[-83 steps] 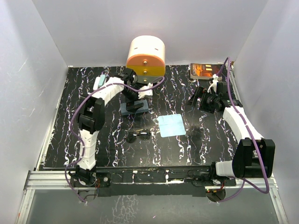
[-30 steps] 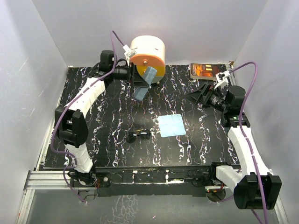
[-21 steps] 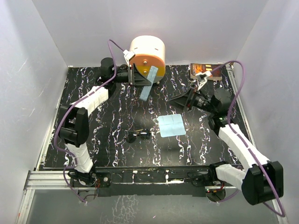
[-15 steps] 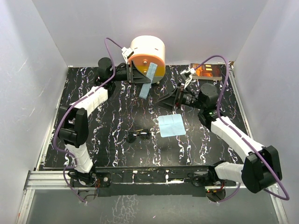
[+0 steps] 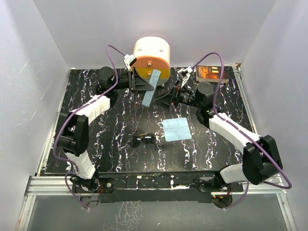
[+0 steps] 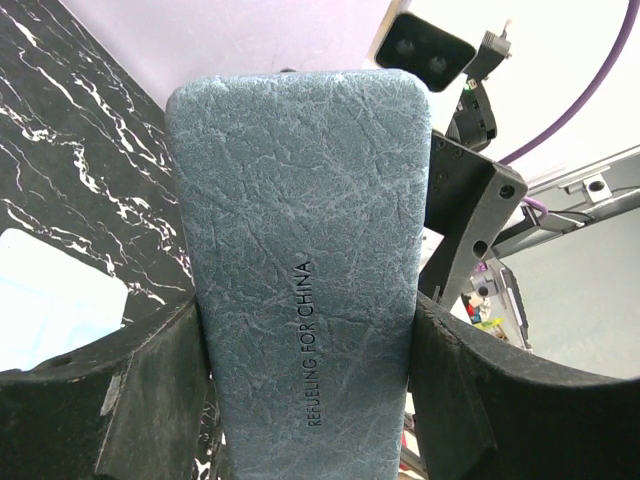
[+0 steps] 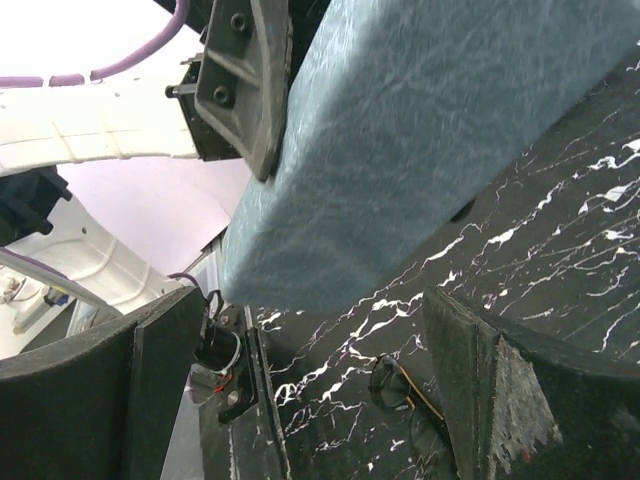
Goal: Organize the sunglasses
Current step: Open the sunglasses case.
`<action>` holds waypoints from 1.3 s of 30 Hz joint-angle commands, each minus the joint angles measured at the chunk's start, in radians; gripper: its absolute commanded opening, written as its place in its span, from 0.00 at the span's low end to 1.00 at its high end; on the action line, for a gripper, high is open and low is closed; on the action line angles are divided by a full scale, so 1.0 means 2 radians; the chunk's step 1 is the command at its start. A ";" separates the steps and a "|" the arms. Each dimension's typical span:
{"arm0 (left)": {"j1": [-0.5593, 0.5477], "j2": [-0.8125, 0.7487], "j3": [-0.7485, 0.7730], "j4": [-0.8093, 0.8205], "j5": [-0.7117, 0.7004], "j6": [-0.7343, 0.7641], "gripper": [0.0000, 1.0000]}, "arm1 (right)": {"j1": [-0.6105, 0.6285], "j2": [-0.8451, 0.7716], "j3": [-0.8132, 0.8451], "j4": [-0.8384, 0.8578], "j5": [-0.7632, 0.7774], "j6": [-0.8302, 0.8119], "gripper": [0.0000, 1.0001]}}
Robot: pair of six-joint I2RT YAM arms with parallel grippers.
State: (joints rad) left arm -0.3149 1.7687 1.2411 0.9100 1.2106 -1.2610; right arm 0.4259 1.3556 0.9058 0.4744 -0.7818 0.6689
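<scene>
The sunglasses lie folded on the black marbled table, left of the light-blue cloth; they also show in the right wrist view. My left gripper is shut on the grey-blue case, holding it in the air at the back centre; the case fills the left wrist view. My right gripper is open, its fingers close beside the case's lower end, not touching it.
A white and orange cylinder stands at the back centre behind the case. A brown box lies at the back right. White walls close in the table on three sides.
The left gripper picked the case up off the table and raised it at the back. The right arm swung left from the back right until its open gripper reached the case.
</scene>
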 commanded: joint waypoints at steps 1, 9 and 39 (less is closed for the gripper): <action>-0.007 -0.057 -0.008 0.048 -0.005 -0.012 0.00 | 0.007 0.022 0.042 0.064 -0.008 -0.016 0.99; -0.009 -0.077 -0.020 0.041 -0.012 0.001 0.00 | 0.015 0.051 0.046 0.084 0.000 -0.009 0.99; -0.026 -0.095 -0.054 0.110 -0.034 -0.066 0.00 | 0.019 0.121 0.035 0.336 -0.018 0.146 0.99</action>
State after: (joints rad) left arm -0.3252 1.6718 1.1393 1.0836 1.1332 -1.3857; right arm 0.4591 1.5791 0.9478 0.9836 -0.8482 0.9394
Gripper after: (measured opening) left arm 0.645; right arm 0.993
